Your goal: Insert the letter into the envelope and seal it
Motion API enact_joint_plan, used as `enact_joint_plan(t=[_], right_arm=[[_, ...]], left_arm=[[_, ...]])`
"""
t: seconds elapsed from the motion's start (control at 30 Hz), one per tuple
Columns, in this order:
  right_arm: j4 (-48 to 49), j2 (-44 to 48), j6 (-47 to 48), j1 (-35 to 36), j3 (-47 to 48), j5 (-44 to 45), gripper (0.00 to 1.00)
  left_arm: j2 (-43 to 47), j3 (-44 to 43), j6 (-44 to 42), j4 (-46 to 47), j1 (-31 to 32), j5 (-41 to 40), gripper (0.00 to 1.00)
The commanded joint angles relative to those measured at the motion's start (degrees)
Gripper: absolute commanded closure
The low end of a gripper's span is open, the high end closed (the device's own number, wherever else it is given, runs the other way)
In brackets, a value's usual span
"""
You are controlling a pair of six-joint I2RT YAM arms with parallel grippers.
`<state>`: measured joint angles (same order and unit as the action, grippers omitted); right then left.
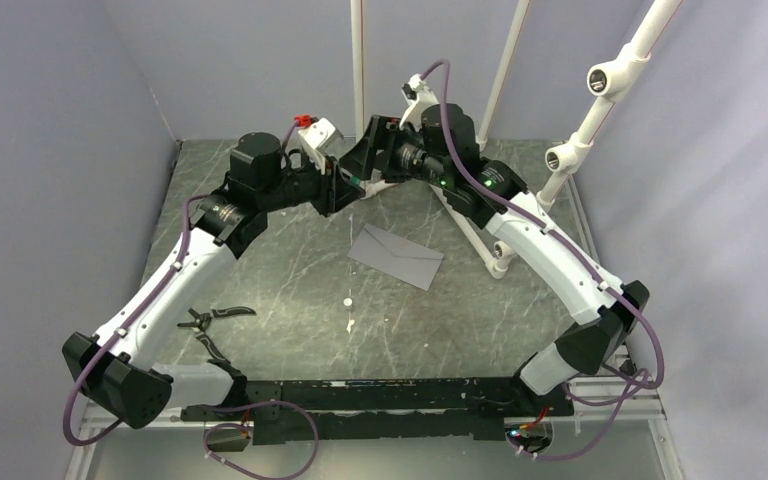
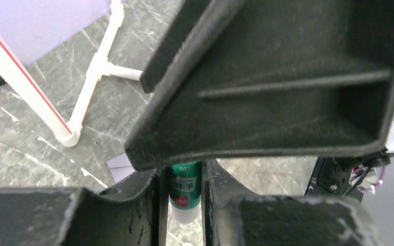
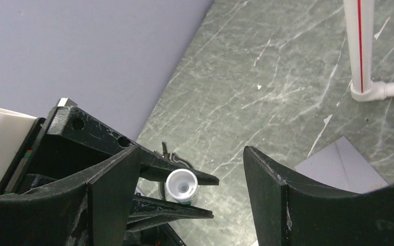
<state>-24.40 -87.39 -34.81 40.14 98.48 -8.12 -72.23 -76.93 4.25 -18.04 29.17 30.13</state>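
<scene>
The grey envelope (image 1: 396,255) lies flat mid-table, and one corner of it shows in each wrist view (image 2: 119,165) (image 3: 338,166). The letter is out of view. My left gripper (image 1: 345,188) (image 2: 183,177) hovers behind the envelope. It is shut on a green-and-white glue stick (image 2: 184,192) (image 3: 181,185), whose white end sticks out past the fingers. My right gripper (image 1: 370,150) (image 3: 190,171) faces it, open. Its fingers (image 3: 267,179) stand apart on either side of the stick's end without touching it.
A white pipe stand (image 1: 492,250) rises right of the envelope. Two small white bits (image 1: 347,301) lie in front of it. Black pliers (image 1: 215,320) rest near my left arm. Grey walls close in the left and back.
</scene>
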Motion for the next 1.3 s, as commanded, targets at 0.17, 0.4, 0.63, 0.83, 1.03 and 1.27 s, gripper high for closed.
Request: enact_joint_plan(t=[0.17,0.4,0.63,0.83,1.03,1.27], right_arm=[[-4.03,-0.90,-0.98,0.82,5.12,3.59,0.48],[-1.36,-0.26,-0.37,0.75,3.18,0.43,0.71],[3.93,1.53,2.82,-0.42,0.01,-8.00,0.94],[15.92,6.16,12.68,-3.76,-7.40,-29.77,1.00],[19.06,11.55,25.40,-4.85,-13.07,-45.94,1.00],[21.37,12.13,22.23,-6.75,-12.90,-49.98,0.88]], left_arm=[[0.87,-0.50,4.37,4.14,0.01,-5.17,0.98],[0.42,-0.81,4.27,3.84,0.00,-4.80,0.98],[0.59,-1.88,3.61,2.78,-0.03,-1.04,0.98],[1.60,-2.80,0.82,1.10,-0.01,9.53,0.98],[1.79,-5.31,-2.46,-2.23,0.00,21.22,0.98],[2.04,-5.36,1.04,3.70,0.01,33.77,0.97]])
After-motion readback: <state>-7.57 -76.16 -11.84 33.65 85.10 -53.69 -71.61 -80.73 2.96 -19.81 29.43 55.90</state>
